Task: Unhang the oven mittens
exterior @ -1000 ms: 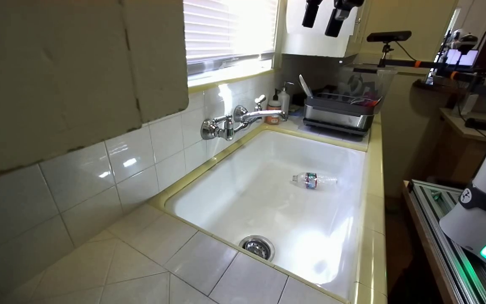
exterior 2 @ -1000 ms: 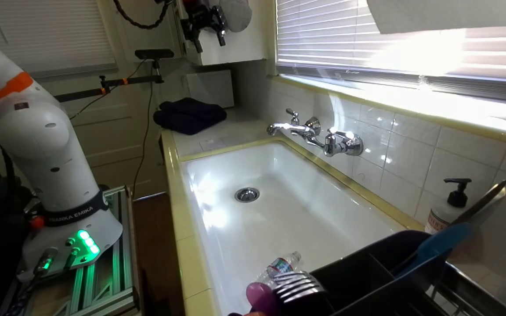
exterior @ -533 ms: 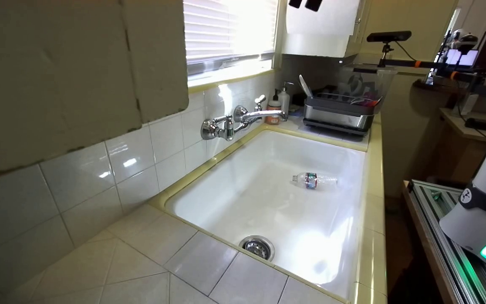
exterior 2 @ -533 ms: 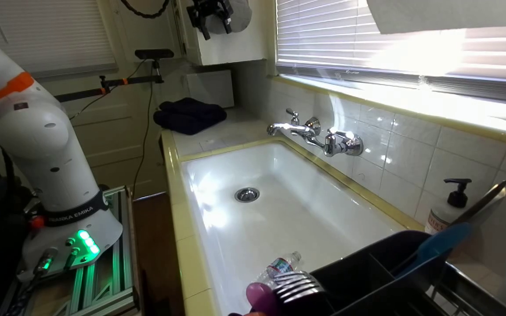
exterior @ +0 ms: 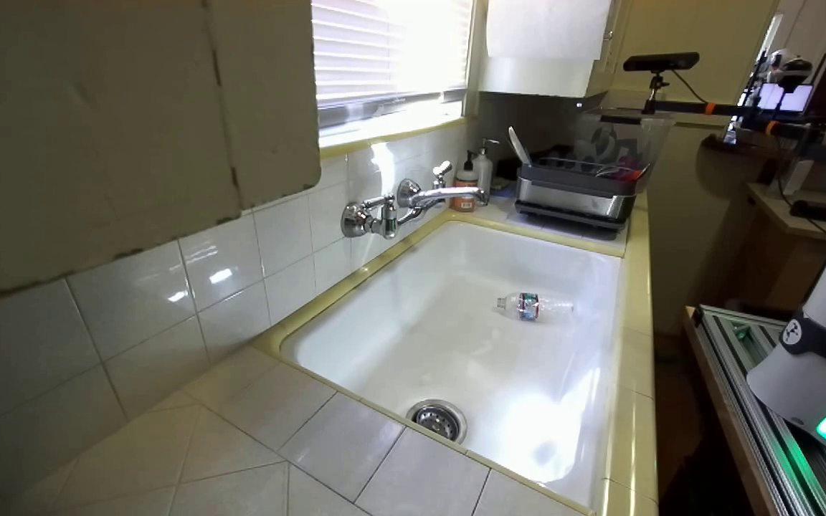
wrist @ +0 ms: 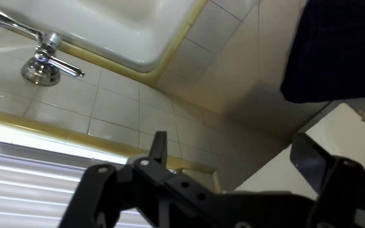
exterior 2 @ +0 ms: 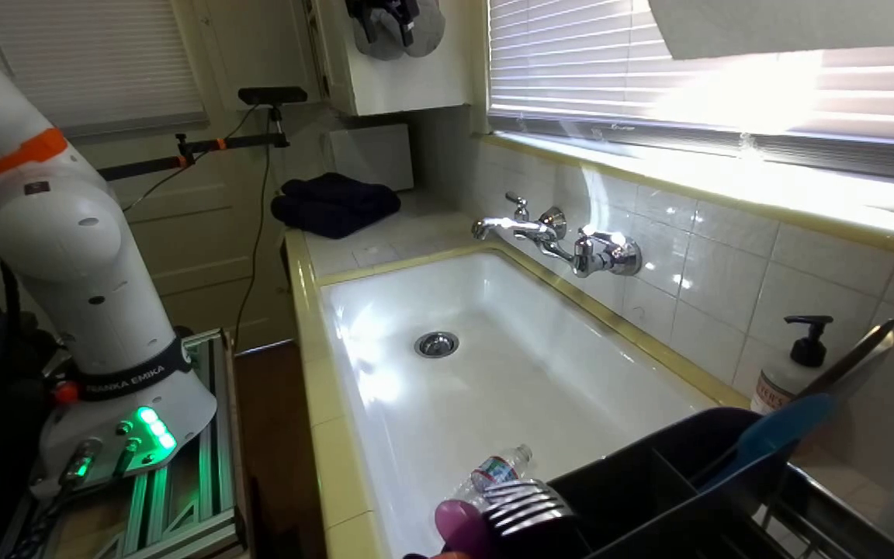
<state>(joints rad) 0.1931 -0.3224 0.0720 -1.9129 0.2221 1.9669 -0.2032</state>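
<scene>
The oven mittens hang high on the side of the white wall cabinet, two rounded greyish lobes cut off by the top edge of an exterior view. My black gripper overlaps them there, fingers pointing down; whether it touches the fabric I cannot tell. In the wrist view the gripper is open, its fingers wide apart and nothing held between them. No mitten can be made out clearly there.
Cabinet side lies close by the right finger. Below are the sink with a plastic bottle, the faucet, a dark folded cloth and the window blinds. A dish rack stands at the sink's end.
My gripper has moved up and rightward in an exterior view, coming in front of the mittens. It has left another exterior view through the top. The jaws have stayed open.
</scene>
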